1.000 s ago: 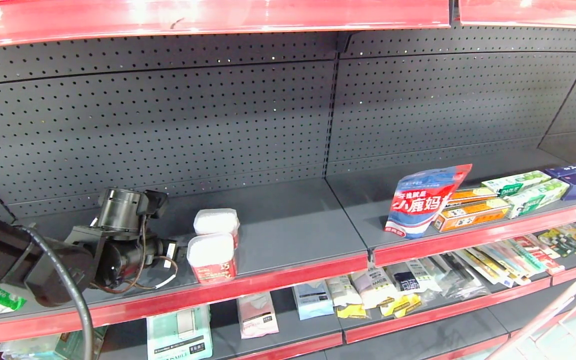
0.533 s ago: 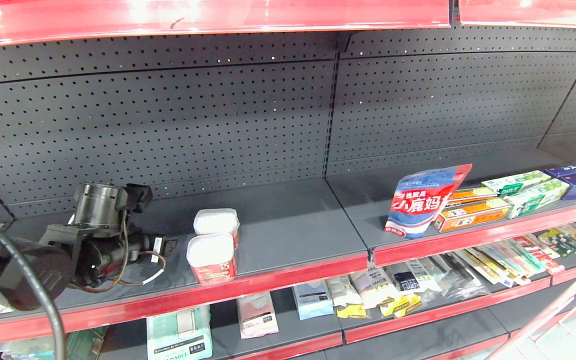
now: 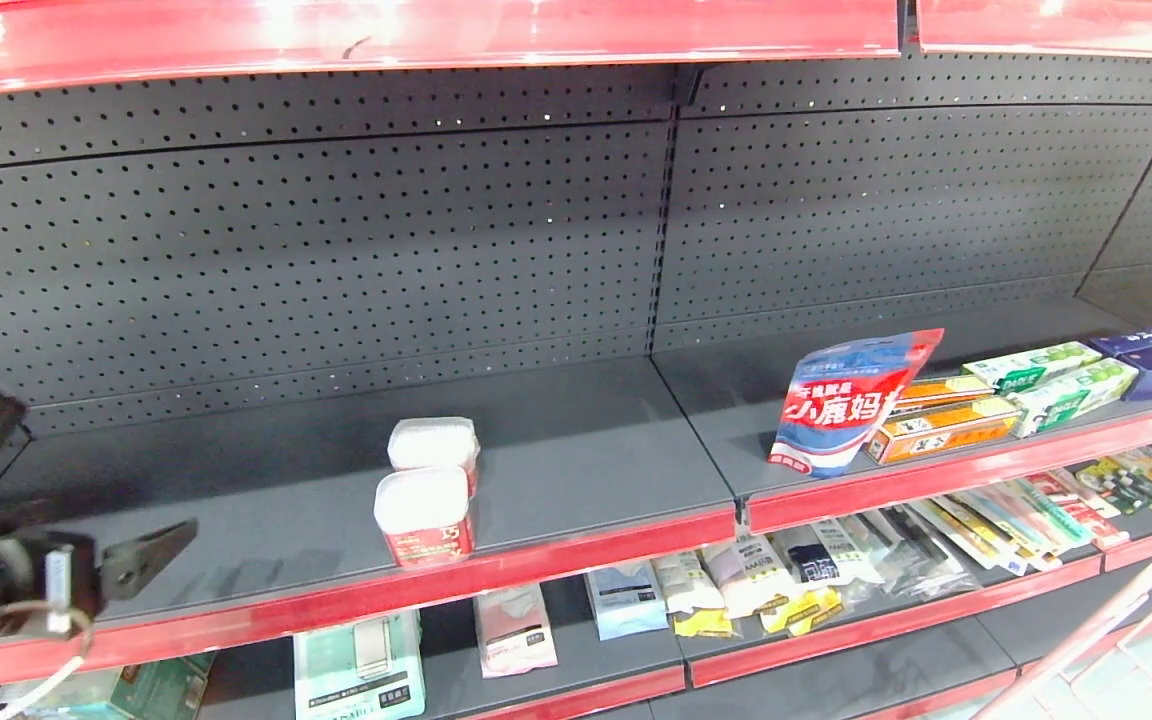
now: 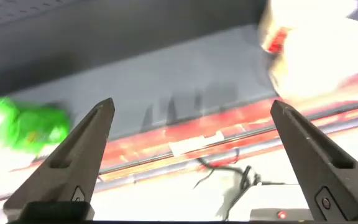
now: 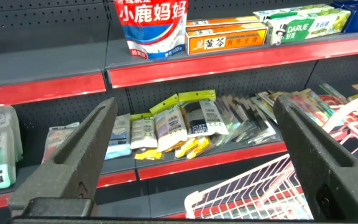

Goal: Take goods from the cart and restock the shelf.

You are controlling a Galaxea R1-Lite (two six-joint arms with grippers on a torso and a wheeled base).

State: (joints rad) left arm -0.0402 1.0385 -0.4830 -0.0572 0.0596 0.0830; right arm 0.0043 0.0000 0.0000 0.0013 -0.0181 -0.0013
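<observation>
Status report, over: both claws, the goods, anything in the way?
Left claw open, empty, at shelf front. Right claw open, empty, near cart. Two white-lidded jars upright on shelf. No obstacle seen.

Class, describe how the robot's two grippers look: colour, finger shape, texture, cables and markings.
The left gripper has two dark grey, smooth, wedge-shaped fingers tapering to points, each with a small round mark near its base. The head view shows a white label and a pale cable on it. The right gripper has the same tapered fingers, black and grainy.
</observation>
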